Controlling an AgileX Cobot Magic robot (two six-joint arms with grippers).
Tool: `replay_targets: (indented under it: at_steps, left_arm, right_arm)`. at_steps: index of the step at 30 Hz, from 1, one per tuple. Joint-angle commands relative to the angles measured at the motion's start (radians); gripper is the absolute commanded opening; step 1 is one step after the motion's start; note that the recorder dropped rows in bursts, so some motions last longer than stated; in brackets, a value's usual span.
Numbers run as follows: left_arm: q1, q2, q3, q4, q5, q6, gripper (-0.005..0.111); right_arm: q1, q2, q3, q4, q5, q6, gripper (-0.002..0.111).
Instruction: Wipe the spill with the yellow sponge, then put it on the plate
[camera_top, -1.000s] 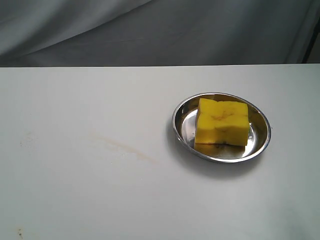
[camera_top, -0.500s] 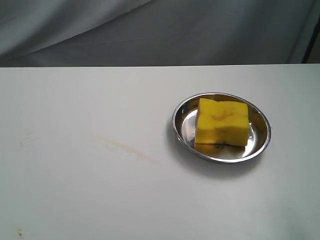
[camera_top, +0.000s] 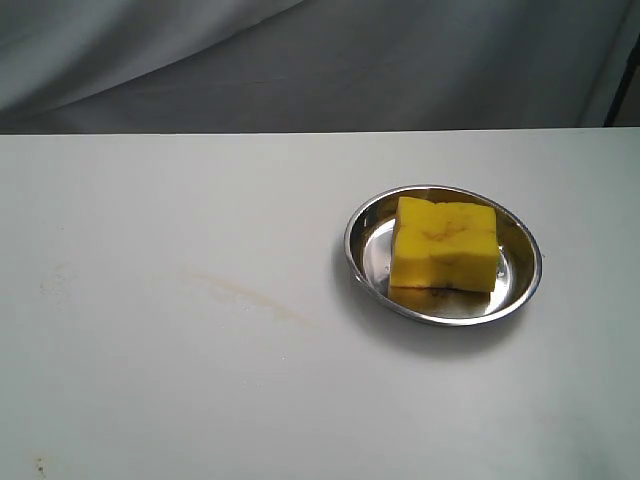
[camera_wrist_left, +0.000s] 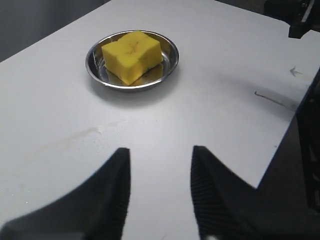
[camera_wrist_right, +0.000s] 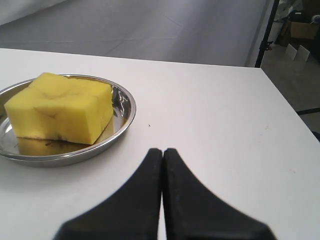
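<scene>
Sponge flat in plate, long axis left-right

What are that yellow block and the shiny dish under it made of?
The yellow sponge looks like soft foam: matte, with a crease dented across its top and brownish marks. The plate looks like polished metal, probably stainless steel: it mirrors the sponge's yellow.

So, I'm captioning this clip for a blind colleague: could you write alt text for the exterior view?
A thick yellow sponge lies in a shiny round steel plate on the right of a white table. A faint brownish streak crosses the tabletop to the plate's left, grey cloth hangs behind, and no robot arm is in view.
</scene>
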Motion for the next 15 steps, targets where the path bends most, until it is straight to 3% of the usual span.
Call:
replay_targets:
  at_steps: [1, 2, 9, 15]
  left_arm:
    - [-0.001, -0.005, 0.052, -0.008, -0.069, -0.009, 0.007]
    - [-0.001, -0.005, 0.066, -0.008, -0.084, -0.009, 0.000]
    - [-0.001, -0.005, 0.155, -0.005, -0.227, -0.010, 0.000]
    - [-0.001, -0.005, 0.159, 0.007, -0.238, -0.010, 0.000]
  right_arm:
    - [0.001, -0.007, 0.004, -0.007, -0.004, 0.005, 0.000]
    - [0.001, -0.007, 0.004, -0.007, -0.004, 0.005, 0.000]
    - [0.001, -0.007, 0.004, -0.007, -0.004, 0.005, 0.000]
    - [0.001, -0.007, 0.004, -0.007, -0.004, 0.005, 0.000]
